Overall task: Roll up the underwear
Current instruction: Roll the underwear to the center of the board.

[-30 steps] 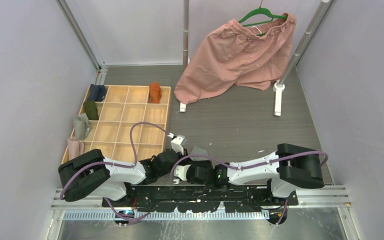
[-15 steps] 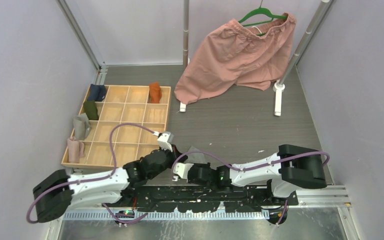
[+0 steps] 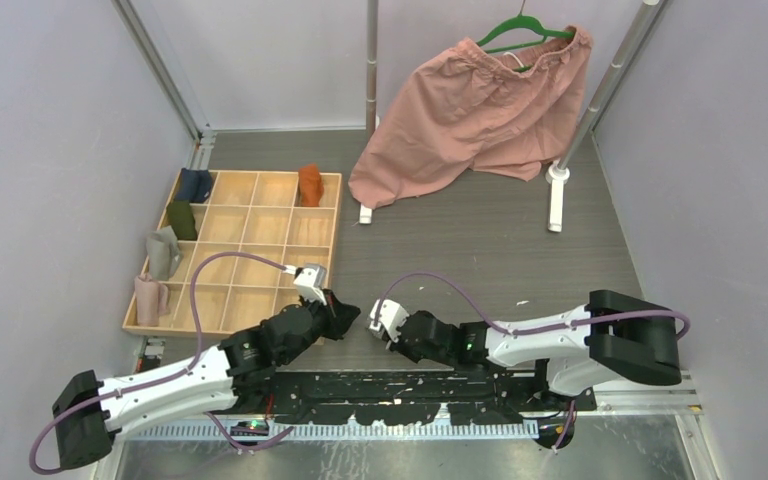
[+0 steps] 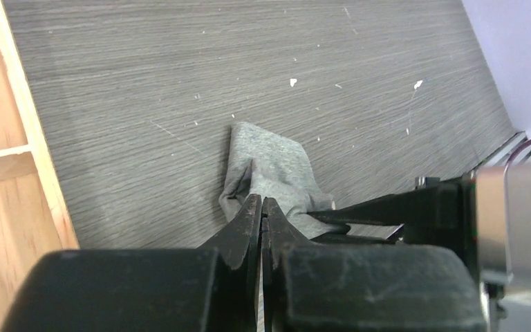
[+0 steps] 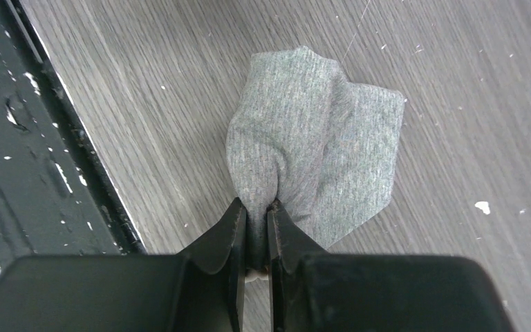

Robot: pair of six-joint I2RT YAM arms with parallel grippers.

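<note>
The grey underwear (image 5: 318, 145) lies bunched on the dark wood table near its front edge; it also shows in the left wrist view (image 4: 273, 169). My right gripper (image 5: 256, 207) is shut on its near edge, a fold pinched between the fingers. My left gripper (image 4: 261, 202) is shut, its tips raised clear of the cloth, holding nothing. In the top view the two grippers, left (image 3: 343, 318) and right (image 3: 385, 322), face each other and hide the cloth. The rust-orange underwear (image 3: 309, 185) sits rolled in a far cell of the wooden tray (image 3: 260, 262).
The tray's left cells hold dark blue (image 3: 195, 185), dark green (image 3: 182, 220), grey (image 3: 163, 253) and pink (image 3: 149, 295) rolled cloths. Big pink shorts (image 3: 480, 110) hang on a green hanger from a rack, its feet (image 3: 557, 200) on the table. The black base rail (image 5: 41, 138) runs along the table's front edge.
The left arm has stretched out and its gripper has risen and shifted left. The right gripper has turned almost in place. The grey cloth between them is now hidden in the top view.
</note>
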